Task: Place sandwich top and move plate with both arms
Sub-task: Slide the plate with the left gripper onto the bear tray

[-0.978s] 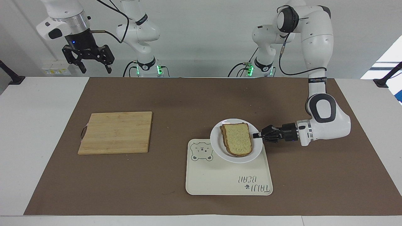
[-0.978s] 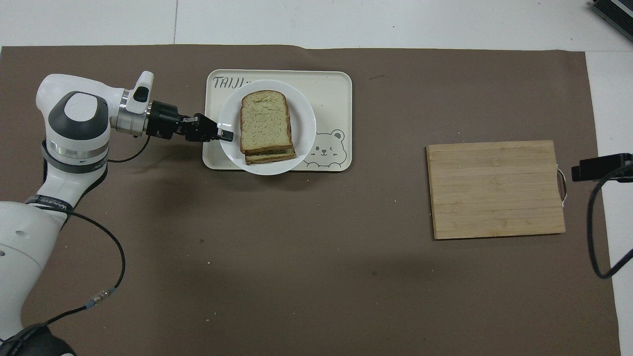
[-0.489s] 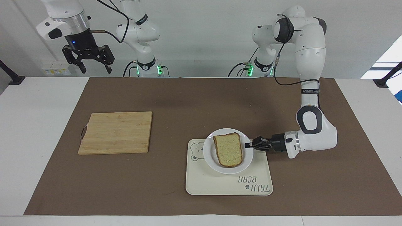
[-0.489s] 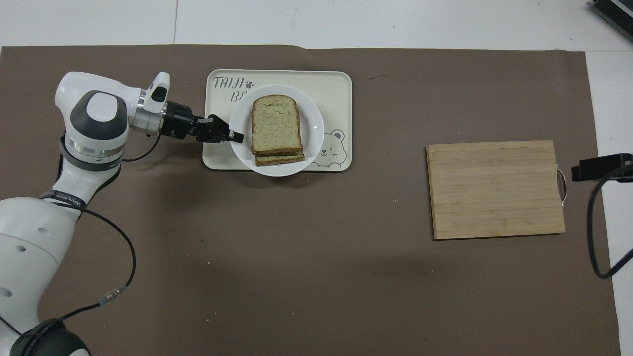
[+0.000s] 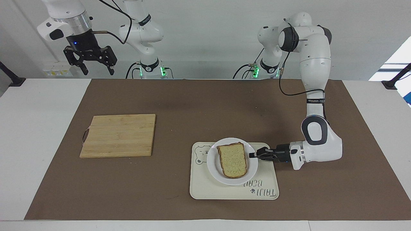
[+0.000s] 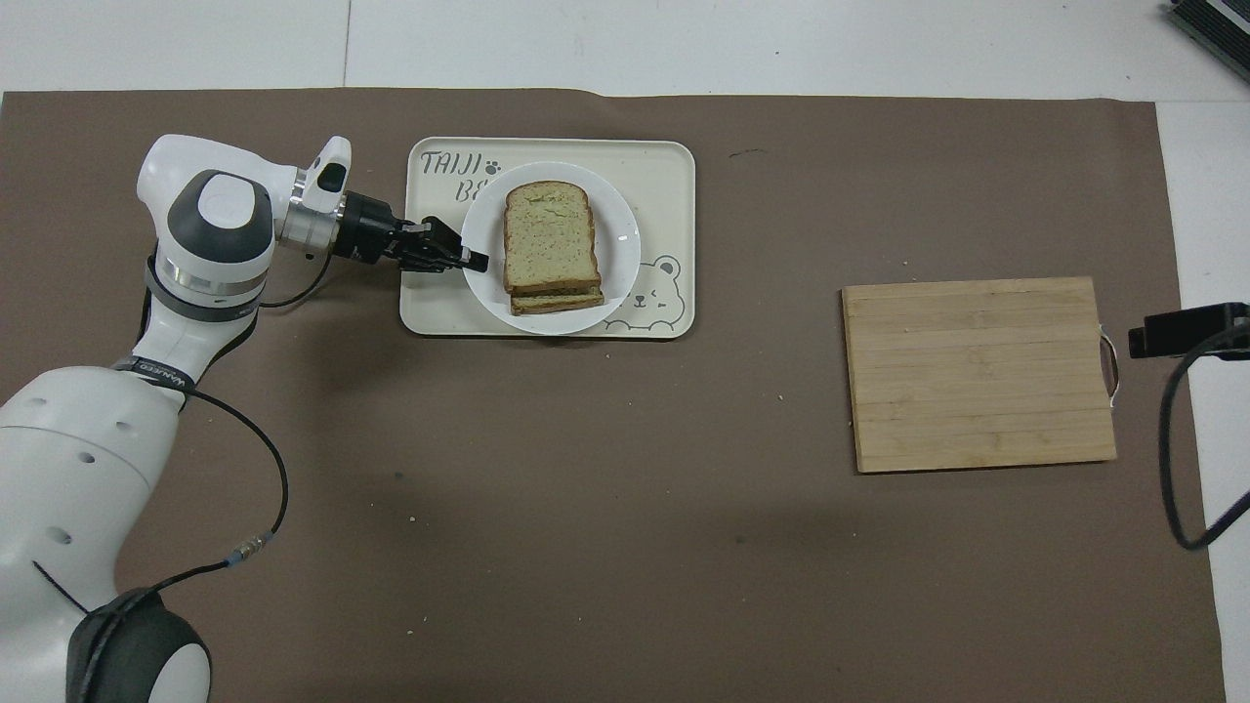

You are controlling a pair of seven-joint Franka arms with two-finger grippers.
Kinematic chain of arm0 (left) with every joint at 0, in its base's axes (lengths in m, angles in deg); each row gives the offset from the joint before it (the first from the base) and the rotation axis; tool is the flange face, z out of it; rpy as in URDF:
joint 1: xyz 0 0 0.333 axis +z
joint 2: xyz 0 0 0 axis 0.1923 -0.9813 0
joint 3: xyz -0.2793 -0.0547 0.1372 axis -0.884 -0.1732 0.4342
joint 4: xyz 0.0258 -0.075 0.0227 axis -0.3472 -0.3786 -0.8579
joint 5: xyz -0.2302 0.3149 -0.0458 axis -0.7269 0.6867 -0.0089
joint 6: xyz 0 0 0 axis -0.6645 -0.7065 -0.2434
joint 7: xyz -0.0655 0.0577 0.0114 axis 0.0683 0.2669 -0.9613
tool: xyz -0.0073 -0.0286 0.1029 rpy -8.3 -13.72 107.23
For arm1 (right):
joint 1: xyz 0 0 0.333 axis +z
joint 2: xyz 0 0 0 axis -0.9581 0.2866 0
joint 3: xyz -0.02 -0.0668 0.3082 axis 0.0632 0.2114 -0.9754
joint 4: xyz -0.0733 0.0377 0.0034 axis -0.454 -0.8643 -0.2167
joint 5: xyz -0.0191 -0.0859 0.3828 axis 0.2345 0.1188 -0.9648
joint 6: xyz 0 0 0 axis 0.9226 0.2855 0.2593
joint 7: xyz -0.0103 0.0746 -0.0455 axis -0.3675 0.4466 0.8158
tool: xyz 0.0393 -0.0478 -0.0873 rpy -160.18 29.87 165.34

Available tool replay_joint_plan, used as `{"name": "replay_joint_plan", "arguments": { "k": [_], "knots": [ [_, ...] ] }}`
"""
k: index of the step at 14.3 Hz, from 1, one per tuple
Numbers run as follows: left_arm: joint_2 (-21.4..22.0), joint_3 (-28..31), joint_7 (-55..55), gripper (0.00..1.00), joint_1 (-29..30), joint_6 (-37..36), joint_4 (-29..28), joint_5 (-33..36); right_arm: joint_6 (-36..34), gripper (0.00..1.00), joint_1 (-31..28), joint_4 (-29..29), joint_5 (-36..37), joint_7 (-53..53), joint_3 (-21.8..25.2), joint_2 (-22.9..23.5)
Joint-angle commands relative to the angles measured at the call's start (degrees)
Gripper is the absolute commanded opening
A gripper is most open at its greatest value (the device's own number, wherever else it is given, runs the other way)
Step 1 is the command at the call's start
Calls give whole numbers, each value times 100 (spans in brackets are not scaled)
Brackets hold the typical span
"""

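Two slices already sit stacked on the plate (image 5: 253,166), the sandwich top (image 5: 232,159) uppermost, so the placing step looks done and the plate move is the step in hand. The left hand (image 5: 253,155) lies low and level, its fingers pressed together on the plate's rim at the edge toward the left arm's end of the tabletop. The plate spreads away from the fingertips over the bear-print tray (image 5: 221,189), with the sandwich top just past them at the plate's middle.

The left arm drops steeply from its shoulder, folds at the elbow close above the brown mat (image 5: 192,102), and turns its wrist sideways so the hand runs flat along the tray. The right hand (image 5: 96,64) waits high over the tabletop's edge at its own end, fingers spread and empty, well apart from the plate and from the wooden cutting board (image 5: 118,134).

Next, I judge, comes settling the plate flat and releasing the rim without dragging the stack askew.
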Motion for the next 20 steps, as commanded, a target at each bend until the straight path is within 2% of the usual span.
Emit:
{"name": "replay_joint_plan", "arguments": {
  "k": [1,2,3,7,9,13,19,20],
  "knots": [
    [-121,-15,116,0,-8,92,255,45,27,100,37,0,0,131,52,-4],
    [-121,-15,99,39,-17,110,237,45,27,100,37,0,0,140,52,-4],
    [-112,-15,98,99,0,101,237,45,27,100,37,0,0,131,52,-4],
    [19,37,134,100,9,136,237,97,27,100,37,0,0,131,52,-4],
    [159,46,116,100,1,197,264,482,27,100,37,0,0,131,52,-4],
    [493,55,151,100,-26,478,246,825,27,100,37,0,0,140,52,-4],
    [1328,99,492,100,-96,900,246,2302,27,100,37,0,0,140,52,-4],
    [1468,177,624,100,-96,918,255,2878,27,100,37,0,0,131,52,-4]
  ]
}}
